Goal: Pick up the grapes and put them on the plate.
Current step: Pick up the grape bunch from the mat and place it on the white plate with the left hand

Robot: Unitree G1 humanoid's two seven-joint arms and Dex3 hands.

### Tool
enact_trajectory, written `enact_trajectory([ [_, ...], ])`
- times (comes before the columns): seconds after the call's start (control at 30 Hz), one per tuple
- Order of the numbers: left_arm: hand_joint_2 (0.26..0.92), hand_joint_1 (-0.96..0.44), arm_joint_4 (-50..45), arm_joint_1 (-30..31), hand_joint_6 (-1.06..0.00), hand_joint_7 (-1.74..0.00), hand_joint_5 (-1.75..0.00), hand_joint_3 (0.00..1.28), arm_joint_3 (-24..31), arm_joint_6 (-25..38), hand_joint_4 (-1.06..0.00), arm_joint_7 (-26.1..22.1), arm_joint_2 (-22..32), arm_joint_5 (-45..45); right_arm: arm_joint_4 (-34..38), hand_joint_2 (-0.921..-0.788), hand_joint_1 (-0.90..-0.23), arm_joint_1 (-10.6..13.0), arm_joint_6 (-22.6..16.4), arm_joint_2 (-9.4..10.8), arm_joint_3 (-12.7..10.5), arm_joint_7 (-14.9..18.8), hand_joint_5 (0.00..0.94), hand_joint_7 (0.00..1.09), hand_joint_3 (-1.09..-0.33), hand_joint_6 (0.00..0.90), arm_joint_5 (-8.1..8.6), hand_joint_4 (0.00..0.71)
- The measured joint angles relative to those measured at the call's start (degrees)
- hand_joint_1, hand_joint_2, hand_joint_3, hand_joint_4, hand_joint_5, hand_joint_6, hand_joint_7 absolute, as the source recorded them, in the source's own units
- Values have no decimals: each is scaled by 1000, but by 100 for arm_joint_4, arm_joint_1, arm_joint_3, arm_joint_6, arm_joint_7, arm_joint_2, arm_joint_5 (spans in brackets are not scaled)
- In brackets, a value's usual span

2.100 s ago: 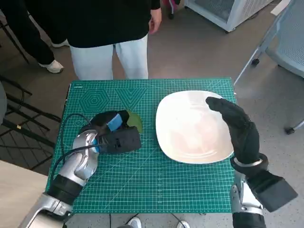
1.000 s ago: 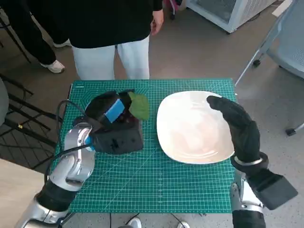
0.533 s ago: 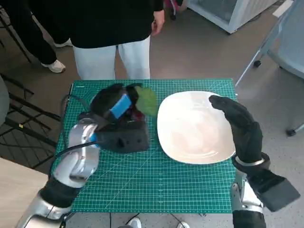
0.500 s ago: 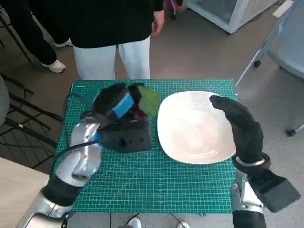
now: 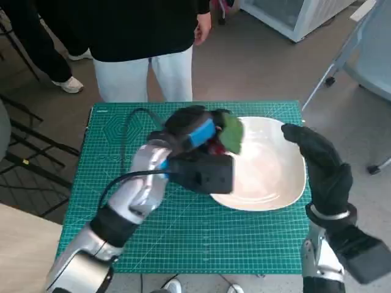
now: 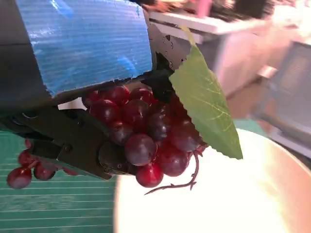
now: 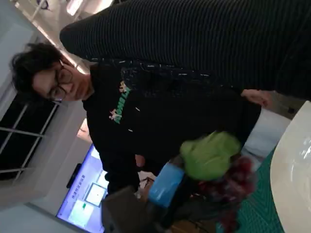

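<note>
With the left hand (image 5: pixel 194 135) clamped on the grapes (image 6: pixel 146 128) over the near-left edge of the plate (image 5: pixel 278 174), carry them toward its middle before lowering, while the right hand (image 5: pixel 321 165), fingers apart and empty, stays at the far side

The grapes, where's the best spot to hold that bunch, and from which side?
Hold the grapes around the packed upper cluster, coming from the side, as the left hand does now. The berries hang loose below and the leaf sticks out one side, so fingers likely hold best up there.
</note>
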Motion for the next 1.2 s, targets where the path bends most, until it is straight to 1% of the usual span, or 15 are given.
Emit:
enact_trajectory([
  [0.27,920,2,1188,-645,-491,-1337,-1369,215,-149,-356,-484,52,-556,-102,-160,-921,-612,95,10,-16,-82,-43,0,289,-699,66,8,182],
  [0.57,920,2,2299,-1194,-487,-1343,-1374,218,-229,-695,-479,271,-1140,-165,-247,-921,-612,152,7,-17,-118,-159,0,304,-709,52,-21,177],
  [0.77,920,2,2890,-1450,-469,-1361,-1395,235,-267,-808,-460,441,-1456,-172,-300,-921,-610,188,25,-18,-115,-231,0,370,-714,22,-33,174],
  [0.87,905,2,3157,-1557,-458,-1378,-1413,273,-285,-846,-448,535,-1575,-174,-351,-921,-608,212,68,-20,-112,-245,0,395,-717,10,-33,173],
  [0.93,879,2,3314,-1617,-454,-1374,-1458,335,-291,-862,-427,592,-1640,-174,-395,-921,-605,226,102,-23,-110,-251,0,409,-718,4,-32,173],
  [1.0,859,3,3447,-1661,-472,-1310,-1547,384,-294,-870,-393,645,-1695,-174,-440,-921,-602,238,132,-29,-109,-255,0,416,-720,1,-32,172],
  [1.1,857,5,3618,-1713,-504,-1202,-1665,404,-303,-882,-346,706,-1750,-174,-491,-921,-600,247,164,-38,-108,-256,0,418,-721,0,-32,171],
  [1.2,865,5,3759,-1745,-508,-1166,-1719,403,-311,-890,-319,766,-1782,-173,-511,-921,-597,251,179,-50,-107,-256,0,417,-723,-1,-33,170],
])
